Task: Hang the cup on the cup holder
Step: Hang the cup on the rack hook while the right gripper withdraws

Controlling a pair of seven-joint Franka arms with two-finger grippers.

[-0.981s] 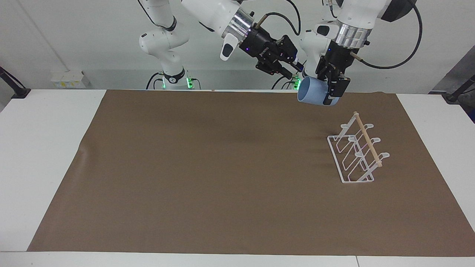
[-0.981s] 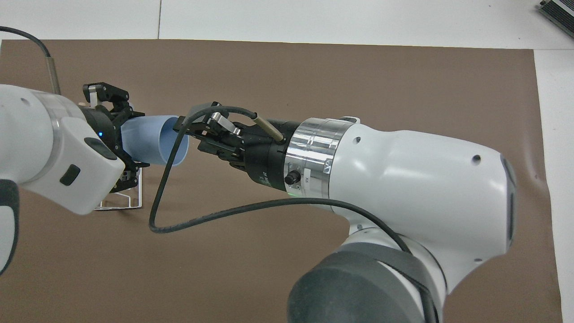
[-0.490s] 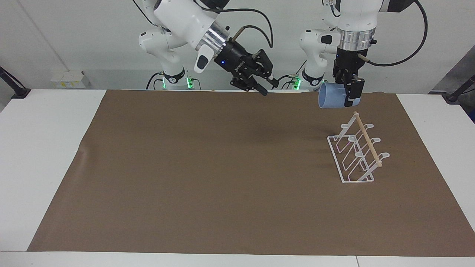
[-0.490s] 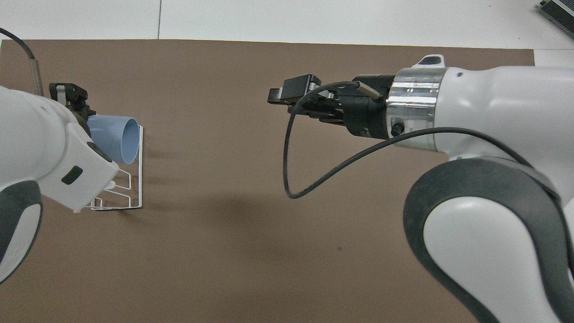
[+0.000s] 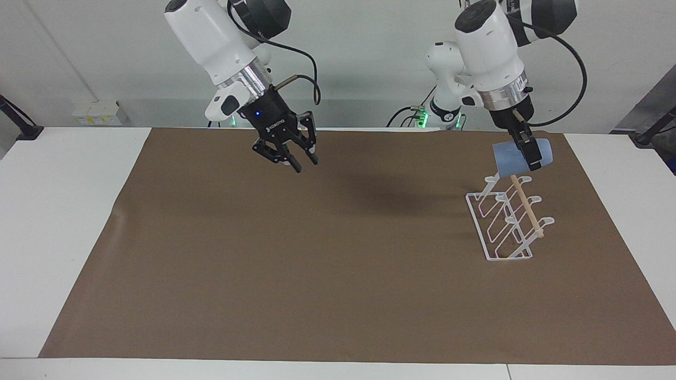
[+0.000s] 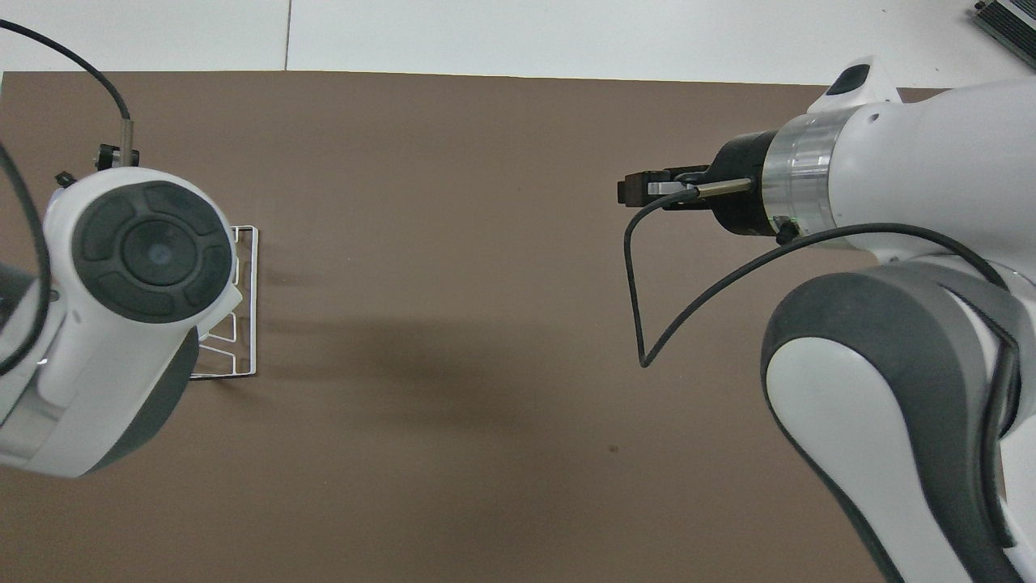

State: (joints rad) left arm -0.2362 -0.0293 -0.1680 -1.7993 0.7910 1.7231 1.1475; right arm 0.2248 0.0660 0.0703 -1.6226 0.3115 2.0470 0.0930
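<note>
Facing view: the left gripper (image 5: 529,153) clamps the cup (image 5: 522,157) in the air, tilted, over the holder's (image 5: 508,217) end nearest the robots. The holder stands on the brown mat (image 5: 327,253) toward the left arm's end. The right gripper (image 5: 296,161), fingers spread and empty, hangs over the mat, which lies open and bare around it.

Overhead view: the left arm covers the cup and most of the holder (image 6: 245,308). The right gripper (image 6: 635,190) is over bare mat (image 6: 453,340).

Facing view: high, across the table, looking toward both robots. Overhead view: steeply down from above the robots' end, arms close beneath. Both share the brown mat (image 5: 338,264) and cup holder (image 5: 507,221).
</note>
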